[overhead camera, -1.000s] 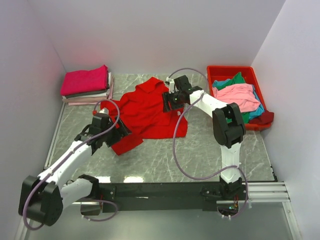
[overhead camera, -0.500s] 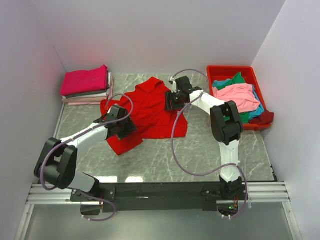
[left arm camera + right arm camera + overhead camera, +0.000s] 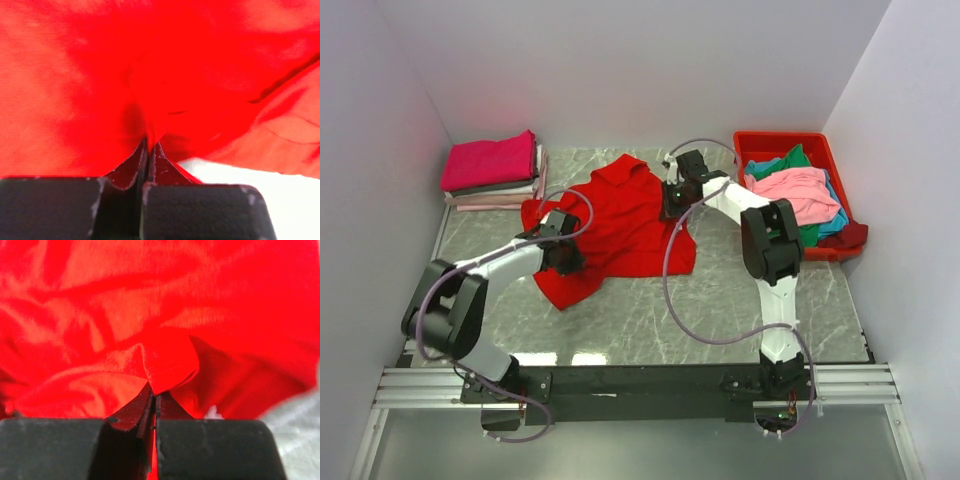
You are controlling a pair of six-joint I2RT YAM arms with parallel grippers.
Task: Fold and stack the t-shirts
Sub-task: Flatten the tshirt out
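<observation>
Red t-shirt [image 3: 620,225] crumpled on table [image 3: 740,300]; left gripper [image 3: 566,258] clamped on its near-left edge; right gripper [image 3: 672,207] clamped on far-right hem; we judge cloth spans diagonally between both; we'd pull apart.

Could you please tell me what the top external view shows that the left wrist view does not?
Only the top view shows the stack of folded cloth t-shirts, the red plastic bin of loose coloured shirts, and the right tool on the large bright red cloth t-shirt. Both views show the left tool, jaws shut on a fold of that cloth. Both show the red shirt and the grey marbled table.
</observation>
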